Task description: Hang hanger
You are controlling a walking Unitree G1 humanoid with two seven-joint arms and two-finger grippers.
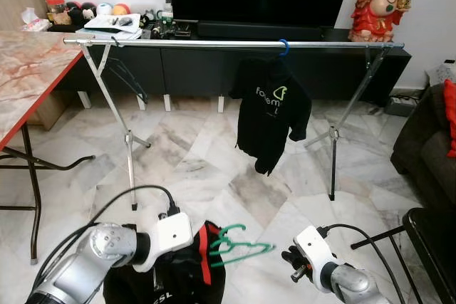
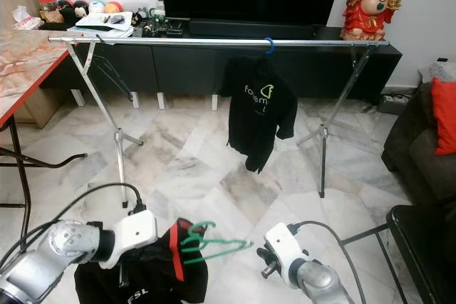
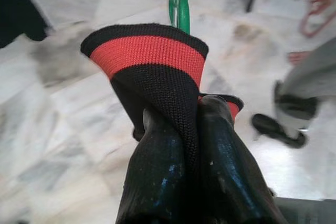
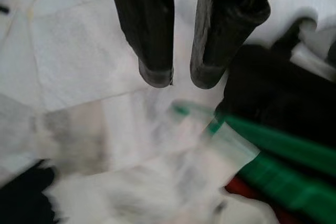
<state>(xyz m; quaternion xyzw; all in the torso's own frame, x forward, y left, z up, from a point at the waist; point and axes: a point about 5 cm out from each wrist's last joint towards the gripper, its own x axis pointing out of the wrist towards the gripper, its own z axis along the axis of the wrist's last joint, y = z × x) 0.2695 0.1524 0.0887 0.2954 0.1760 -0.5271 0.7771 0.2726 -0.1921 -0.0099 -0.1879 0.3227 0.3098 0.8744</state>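
Writing: the black shirt on the rail (image 1: pixel 271 113) bears pale green letters, of which "Fo" and a few more show, the rest lost in folds; the black garment with red collar (image 1: pixel 187 268) in the robot's grasp shows white letters "SL" at its lower edge.
Left gripper (image 3: pixel 184 124): closed on the red-striped collar of the black garment, pinching the knit between both fingers, low in front of the robot's body.
Green hanger (image 1: pixel 239 247): inside the held garment, above the floor; its hook sticks out of the collar and its long axis lies roughly level, the shoulder arm pointing toward the right gripper.
Right gripper (image 4: pixel 181 74): fingers slightly parted, holding nothing, just beside the tip of the hanger's arm without touching it.
Clothes rail (image 1: pixel 214 44): silver bar running across the room in front of a black TV cabinet (image 1: pixel 320 62); the hung shirt sits on a blue hook (image 1: pixel 284 47) right of centre.
Open room: bare bar to the left of the shirt, marble floor (image 1: pixel 206 169) between robot and rail.
Edges: worktop (image 1: pixel 28 69) with red rim at the left; dark sofa (image 1: pixel 427 147) at the right.
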